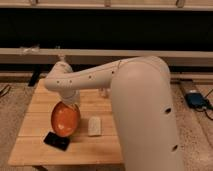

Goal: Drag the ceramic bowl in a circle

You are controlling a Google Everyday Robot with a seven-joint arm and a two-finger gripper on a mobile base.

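Note:
The ceramic bowl (65, 119) is glossy orange-red inside and is held over the left half of the wooden table (35, 150). It is tilted, with its inside facing the camera. Its lower edge reaches the black flat object (56, 141) near the front. My gripper (70, 103) is at the bowl's upper rim, at the end of the white arm (100, 75) that reaches in from the right. The wrist hides the gripper's contact with the rim.
A small white block (94, 126) lies just right of the bowl. My large white arm covers the table's right side. A dark wall with a ledge (30, 52) runs behind the table. A blue object (196, 99) lies on the floor at the right.

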